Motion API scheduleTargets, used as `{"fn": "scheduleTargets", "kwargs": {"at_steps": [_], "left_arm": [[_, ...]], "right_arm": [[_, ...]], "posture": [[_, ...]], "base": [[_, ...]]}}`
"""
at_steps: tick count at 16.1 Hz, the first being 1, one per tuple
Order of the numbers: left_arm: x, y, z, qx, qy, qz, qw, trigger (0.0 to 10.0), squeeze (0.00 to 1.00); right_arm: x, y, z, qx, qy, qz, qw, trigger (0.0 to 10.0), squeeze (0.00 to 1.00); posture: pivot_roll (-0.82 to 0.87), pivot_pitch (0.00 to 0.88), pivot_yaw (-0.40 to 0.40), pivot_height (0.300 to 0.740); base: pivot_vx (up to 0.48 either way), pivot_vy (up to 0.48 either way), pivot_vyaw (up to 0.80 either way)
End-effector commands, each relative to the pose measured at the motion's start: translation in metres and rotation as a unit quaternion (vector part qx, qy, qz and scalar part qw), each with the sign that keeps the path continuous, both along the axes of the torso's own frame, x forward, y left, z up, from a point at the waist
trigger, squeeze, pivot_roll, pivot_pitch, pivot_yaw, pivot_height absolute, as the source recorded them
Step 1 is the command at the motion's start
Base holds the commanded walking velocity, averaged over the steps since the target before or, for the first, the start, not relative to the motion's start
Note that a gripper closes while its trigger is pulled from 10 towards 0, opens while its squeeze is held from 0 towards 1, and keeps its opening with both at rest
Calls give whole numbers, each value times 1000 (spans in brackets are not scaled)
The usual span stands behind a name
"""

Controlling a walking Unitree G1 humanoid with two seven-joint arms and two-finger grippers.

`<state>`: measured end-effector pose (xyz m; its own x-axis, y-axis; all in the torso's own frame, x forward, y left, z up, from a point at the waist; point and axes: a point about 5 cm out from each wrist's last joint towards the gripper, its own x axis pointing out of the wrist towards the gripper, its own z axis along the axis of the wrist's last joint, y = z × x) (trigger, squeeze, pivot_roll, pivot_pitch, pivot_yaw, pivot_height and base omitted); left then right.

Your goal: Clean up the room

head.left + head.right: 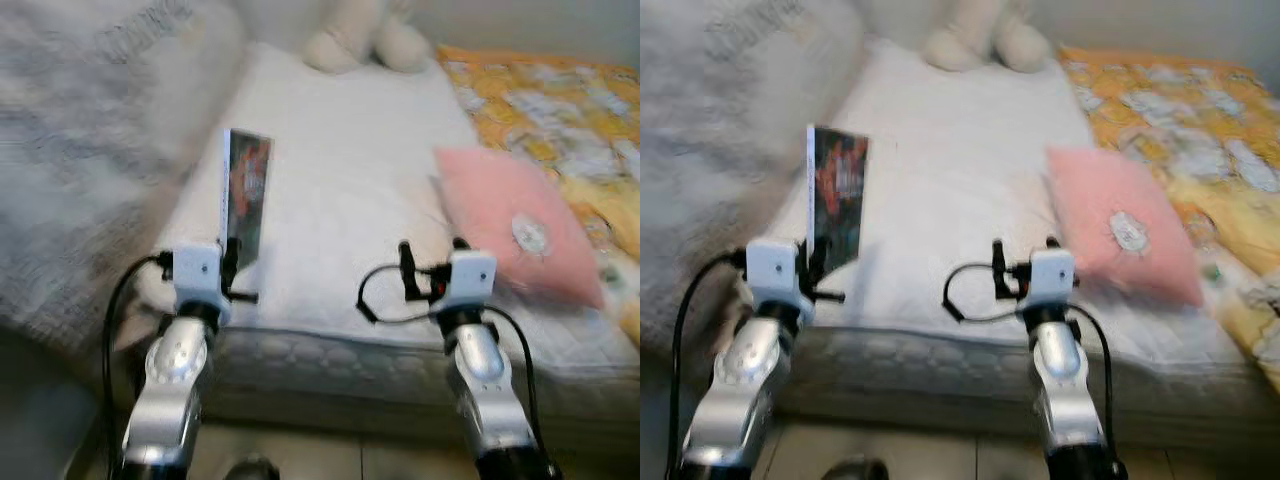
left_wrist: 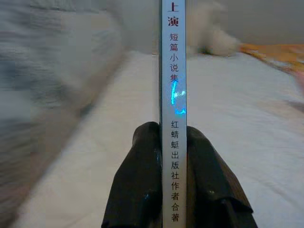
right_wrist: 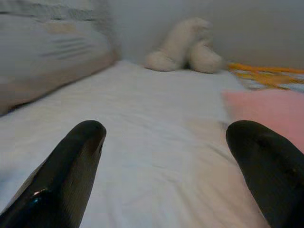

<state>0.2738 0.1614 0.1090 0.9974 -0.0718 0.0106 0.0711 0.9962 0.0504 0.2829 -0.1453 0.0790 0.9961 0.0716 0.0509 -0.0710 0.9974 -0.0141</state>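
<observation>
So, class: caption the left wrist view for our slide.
Left gripper clamps an upright book by its spine above the white bed.

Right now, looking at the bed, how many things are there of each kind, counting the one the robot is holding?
Books: 1, the book held upright in the left gripper
Pillows: 1, the pink pillow
Plush toys: 1, the cream plush toy at the far end
Quilts: 1, the orange patterned quilt
Total: 4

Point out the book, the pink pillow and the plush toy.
book (image 1: 247, 195): left eye view, middle of the cover.
pink pillow (image 1: 505, 220): left eye view, middle of its top.
plush toy (image 3: 187, 47): right wrist view, body.
</observation>
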Motion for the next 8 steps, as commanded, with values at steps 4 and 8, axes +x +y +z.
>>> {"fn": "scheduleTargets", "kwargs": {"at_steps": [4, 8], "left_arm": [[7, -4, 6, 3, -9, -25, 1000, 10000, 0], [21, -18, 14, 16, -20, -113, 993, 10000, 0]], "right_arm": [[2, 2, -3, -1, 10, 7, 1000, 10000, 0], [4, 9, 0, -1, 5, 15, 1000, 10000, 0]], "posture": [[-38, 0, 23, 740], [-47, 0, 34, 740]], "base": [[0, 0, 0], [0, 0, 0]]}}
